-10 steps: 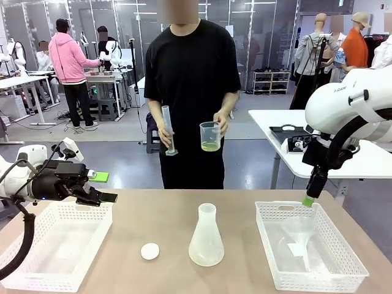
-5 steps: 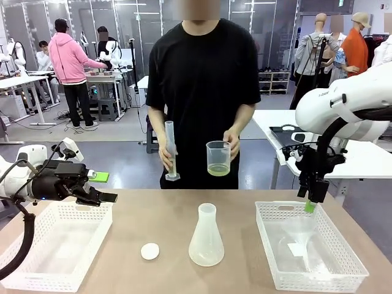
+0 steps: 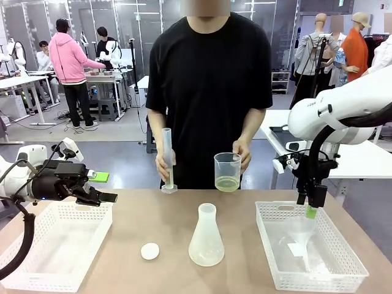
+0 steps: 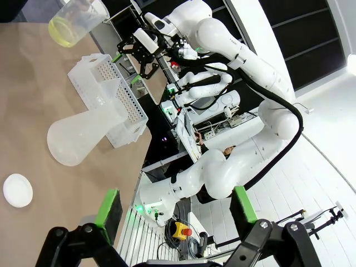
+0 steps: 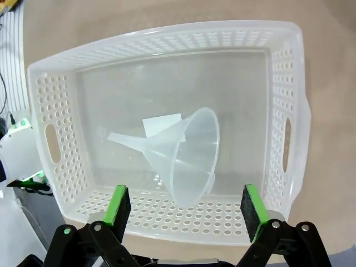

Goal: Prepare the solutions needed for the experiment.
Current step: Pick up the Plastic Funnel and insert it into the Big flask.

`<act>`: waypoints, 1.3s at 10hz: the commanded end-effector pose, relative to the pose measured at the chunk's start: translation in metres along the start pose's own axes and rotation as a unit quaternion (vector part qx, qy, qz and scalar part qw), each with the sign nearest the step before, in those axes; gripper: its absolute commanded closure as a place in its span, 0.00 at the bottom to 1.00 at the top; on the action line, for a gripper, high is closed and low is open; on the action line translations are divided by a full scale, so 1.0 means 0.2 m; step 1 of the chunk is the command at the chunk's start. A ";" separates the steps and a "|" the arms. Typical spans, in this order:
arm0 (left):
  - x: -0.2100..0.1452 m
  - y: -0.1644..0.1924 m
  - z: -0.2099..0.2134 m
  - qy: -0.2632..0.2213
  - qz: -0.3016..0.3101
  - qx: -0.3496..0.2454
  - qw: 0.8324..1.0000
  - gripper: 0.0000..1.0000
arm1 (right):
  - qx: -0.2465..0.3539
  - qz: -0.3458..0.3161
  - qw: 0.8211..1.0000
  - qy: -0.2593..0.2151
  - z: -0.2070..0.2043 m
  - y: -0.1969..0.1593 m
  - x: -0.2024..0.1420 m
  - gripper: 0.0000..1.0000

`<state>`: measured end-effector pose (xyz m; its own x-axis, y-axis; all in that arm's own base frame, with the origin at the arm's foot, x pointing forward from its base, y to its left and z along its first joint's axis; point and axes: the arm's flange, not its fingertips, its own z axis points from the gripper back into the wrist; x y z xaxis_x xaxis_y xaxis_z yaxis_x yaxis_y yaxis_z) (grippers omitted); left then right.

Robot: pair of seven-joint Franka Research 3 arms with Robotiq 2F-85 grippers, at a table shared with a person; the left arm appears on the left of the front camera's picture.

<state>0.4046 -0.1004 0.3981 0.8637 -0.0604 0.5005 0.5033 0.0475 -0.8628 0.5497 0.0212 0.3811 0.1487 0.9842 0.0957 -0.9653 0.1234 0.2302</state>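
A pale yellow solution lies in the bottom of a clear beaker held in a person's hand at the table's far edge; it also shows in the left wrist view as yellow liquid. The person's other hand holds a tall graduated cylinder at the table's far edge. A frosted conical flask stands mid-table and looks empty. My left gripper hangs open over the left basket's far edge. My right gripper points down, open, above a clear funnel.
The funnel lies on its side in the white perforated basket at the right. A second white basket sits at the left. A small white round cap lies left of the flask.
The person has stepped up to the table and lowered the cylinder and beaker to its far edge. My right gripper has shifted slightly over the right basket. My left arm has stayed still.
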 end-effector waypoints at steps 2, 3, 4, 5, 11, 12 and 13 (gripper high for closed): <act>0.00 -0.01 0.01 0.007 -0.003 -0.004 1.000 0.00 | 0.038 0.024 0.999 0.015 -0.05 -0.08 0.01 0.00; 0.00 -0.01 0.01 0.007 -0.003 -0.004 1.000 0.00 | 0.050 0.028 0.998 0.018 -0.07 -0.08 0.01 0.00; 0.00 -0.01 0.01 0.007 -0.003 -0.004 1.000 0.00 | 0.059 0.031 0.998 0.019 -0.09 -0.08 0.00 0.00; 0.00 -0.01 0.01 0.007 -0.003 -0.004 1.000 0.00 | 0.069 0.033 0.997 0.018 -0.12 -0.08 0.00 0.00; 0.00 -0.01 0.01 0.007 -0.003 -0.004 1.000 0.00 | 0.096 0.036 0.995 -0.003 -0.20 -0.14 -0.02 0.27; 0.00 -0.01 0.01 0.007 -0.003 -0.004 1.000 0.00 | 0.095 0.036 0.995 -0.009 -0.20 -0.14 -0.02 0.38; 0.00 -0.01 0.01 0.007 -0.003 -0.004 1.000 0.00 | 0.098 0.038 0.994 -0.010 -0.20 -0.15 -0.02 0.46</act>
<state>0.4046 -0.1004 0.3981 0.8637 -0.0604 0.5004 0.5033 0.0475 -0.8628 0.5627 0.0196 0.3321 0.1014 0.9896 0.1019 -0.9171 0.0533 0.3951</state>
